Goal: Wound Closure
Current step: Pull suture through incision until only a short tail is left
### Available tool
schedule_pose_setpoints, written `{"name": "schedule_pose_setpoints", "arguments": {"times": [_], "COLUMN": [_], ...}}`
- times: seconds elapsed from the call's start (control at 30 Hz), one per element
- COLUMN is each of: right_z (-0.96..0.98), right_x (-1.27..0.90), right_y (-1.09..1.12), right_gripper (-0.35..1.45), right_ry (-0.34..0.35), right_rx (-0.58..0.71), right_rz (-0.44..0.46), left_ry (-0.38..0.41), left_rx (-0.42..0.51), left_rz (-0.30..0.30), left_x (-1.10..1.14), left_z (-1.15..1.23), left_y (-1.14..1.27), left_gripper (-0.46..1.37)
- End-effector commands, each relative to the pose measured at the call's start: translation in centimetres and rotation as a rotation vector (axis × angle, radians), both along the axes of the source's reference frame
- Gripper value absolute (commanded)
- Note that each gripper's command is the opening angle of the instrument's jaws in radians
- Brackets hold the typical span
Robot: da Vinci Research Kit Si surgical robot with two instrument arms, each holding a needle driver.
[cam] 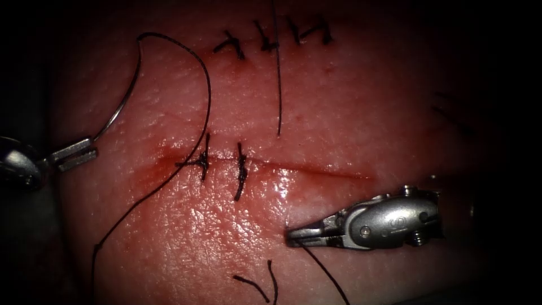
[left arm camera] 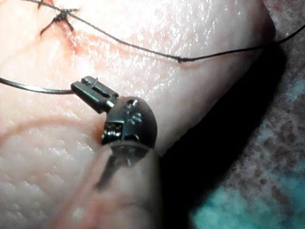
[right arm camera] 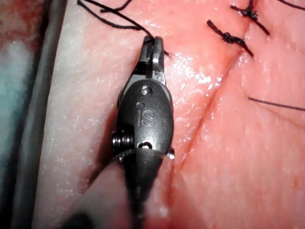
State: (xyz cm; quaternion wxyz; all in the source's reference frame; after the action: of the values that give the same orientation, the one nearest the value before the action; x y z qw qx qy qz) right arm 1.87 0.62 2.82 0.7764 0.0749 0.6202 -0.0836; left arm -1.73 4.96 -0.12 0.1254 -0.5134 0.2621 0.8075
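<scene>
Endoscope view: at left edge, the left pincer (cam: 76, 155) is closed on the curved needle (cam: 121, 104) near its pointed end, needle clear of the tissue (cam: 361, 113), thread (cam: 203, 96) trailing from its swaged end at upper left. Lower right, the right pincer (cam: 299, 234) clamps thread below the cut (cam: 305, 168).

Left wrist view: needle (left arm camera: 33, 88) gripped; keeping that hold firm seems wise.

Right wrist view: right pincer (right arm camera: 153, 50) pinches thread (right arm camera: 114, 14); open tissue lies beside it.

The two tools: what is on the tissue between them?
In the endoscope view, two stitches across the cut and a loop of thread lie between the left tool, holding the needle, and the right tool, holding thread.
</scene>
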Motion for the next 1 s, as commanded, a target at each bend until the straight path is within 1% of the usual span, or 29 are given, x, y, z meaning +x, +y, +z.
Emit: {"name": "schedule_pose_setpoints", "arguments": {"times": [0.03,0.33,0.47,0.8,0.93,1.0], "right_z": [-0.04,-0.25,-0.27,-0.32,-0.37,-0.41], "right_x": [0.0,-0.05,-0.07,-0.07,-0.05,-0.03], "right_y": [-0.05,-0.37,-0.51,-0.82,-0.93,-1.0], "right_gripper": [-0.35,-0.35,-0.35,-0.35,-0.35,-0.35], "right_ry": [0.005,0.035,0.038,0.041,0.056,0.048], "right_rx": [-0.003,-0.011,-0.028,-0.004,0.028,0.039], "right_rz": [-0.008,-0.059,-0.086,-0.122,-0.166,-0.202], "left_ry": [0.001,0.003,0.003,-0.003,-0.002,-0.001], "left_rx": [0.002,0.0,0.0,0.005,0.003,0.002], "left_rz": [0.005,0.003,0.003,0.004,0.004,0.003], "left_x": [0.0,0.0,0.0,0.01,0.0,0.0], "left_z": [0.01,0.03,0.03,0.02,0.02,0.03], "left_y": [0.0,-0.01,-0.01,0.04,0.03,0.02], "left_gripper": [-0.35,-0.35,-0.35,-0.35,-0.35,-0.35]}}
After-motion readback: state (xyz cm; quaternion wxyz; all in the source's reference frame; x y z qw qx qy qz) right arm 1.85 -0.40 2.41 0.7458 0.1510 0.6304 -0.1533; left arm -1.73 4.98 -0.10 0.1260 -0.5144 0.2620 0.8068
